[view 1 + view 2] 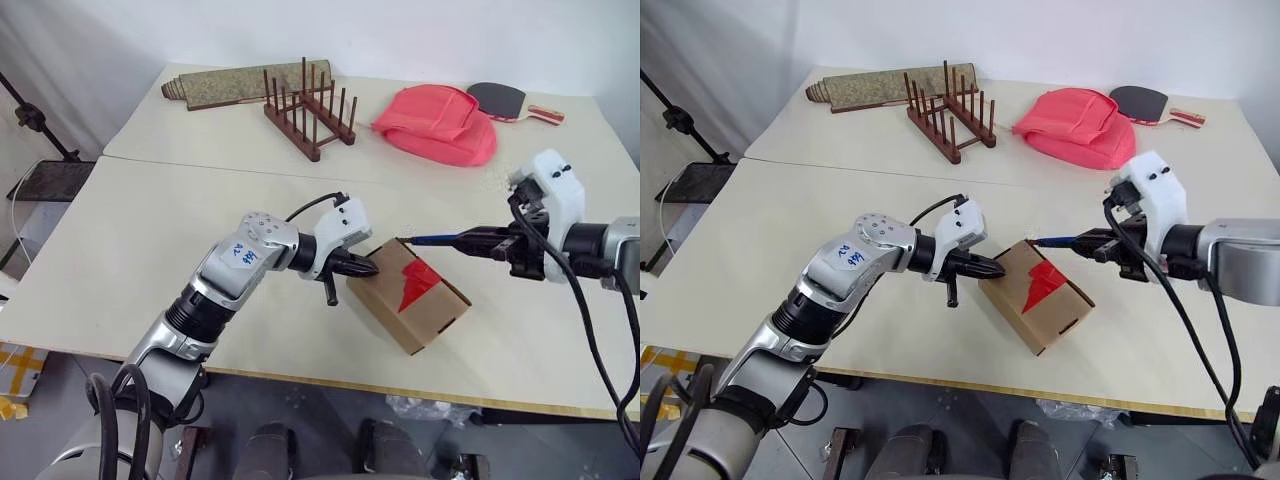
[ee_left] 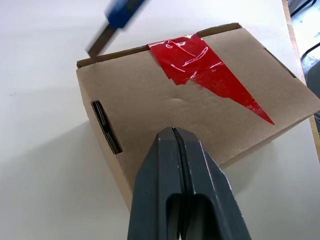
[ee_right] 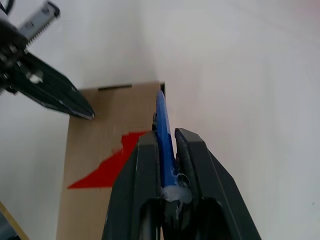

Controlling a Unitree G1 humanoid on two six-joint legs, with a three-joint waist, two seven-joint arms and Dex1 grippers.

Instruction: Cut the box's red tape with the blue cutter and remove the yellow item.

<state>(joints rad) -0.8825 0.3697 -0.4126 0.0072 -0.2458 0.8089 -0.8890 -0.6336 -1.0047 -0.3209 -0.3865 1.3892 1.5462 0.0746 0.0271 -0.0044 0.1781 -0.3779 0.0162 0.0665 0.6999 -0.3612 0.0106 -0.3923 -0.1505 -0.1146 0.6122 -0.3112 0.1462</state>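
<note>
We brace the box (image 1: 408, 296) with the closed left pincer (image 1: 368, 267); the right pincer (image 1: 480, 241), gripping the blue cutter (image 1: 428, 240), must next draw its tip across the red tape (image 1: 417, 283).

Bright even room light, soft shadows under the box (image 1: 408, 296) on the table (image 1: 150, 250), glare on the red tape (image 2: 200, 65), blurred cutter (image 2: 117, 20) close to the left wrist lens

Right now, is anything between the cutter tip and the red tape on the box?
Nothing visible. The blue cutter, held in the right gripper, has its tip at the box's far top edge, beside the red tape. The left gripper presses the opposite side.
</note>
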